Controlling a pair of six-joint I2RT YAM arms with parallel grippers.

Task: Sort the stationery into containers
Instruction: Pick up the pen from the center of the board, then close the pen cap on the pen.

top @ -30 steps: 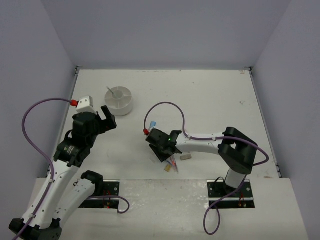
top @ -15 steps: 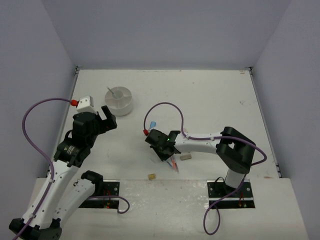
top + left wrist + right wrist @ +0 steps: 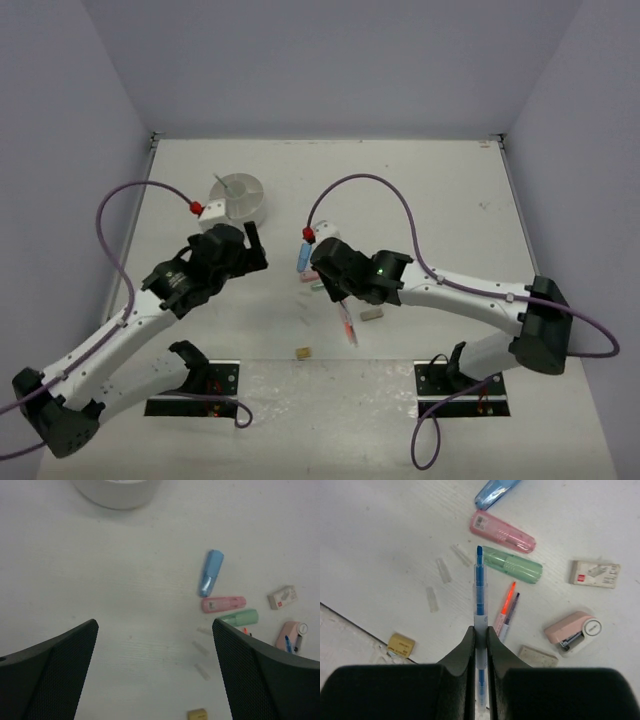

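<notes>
Blue pen (image 3: 479,587) is now clamped between the fingers of the right claw (image 3: 480,630), its tip pointing away over the pile. A second ago that claw hung part open, low over the heap, so the grip has only just been taken, and the pen looks to be clear of the desk (image 3: 430,200). Beyond its tip lie a green clip-like piece (image 3: 512,565), a pink clip-like piece (image 3: 502,531) and a blue clip-like piece (image 3: 495,492), one after another. A red pen (image 3: 508,600) lies just beside the held one, and a beige eraser (image 3: 596,574) is off to the side. The tan eraser (image 3: 301,352), which lay against the pens a second ago, has been knocked toward the near left and rests alone by the desk's near edge. The white tub (image 3: 240,205) stands to the far left of the pile, well apart from it. The left claw (image 3: 154,630), spread wide and holding nothing, has swung in from beside the tub toward the pile. By my reading, one pen is ready to be carried to the tub, while the pieces on the desk still await sorting.
</notes>
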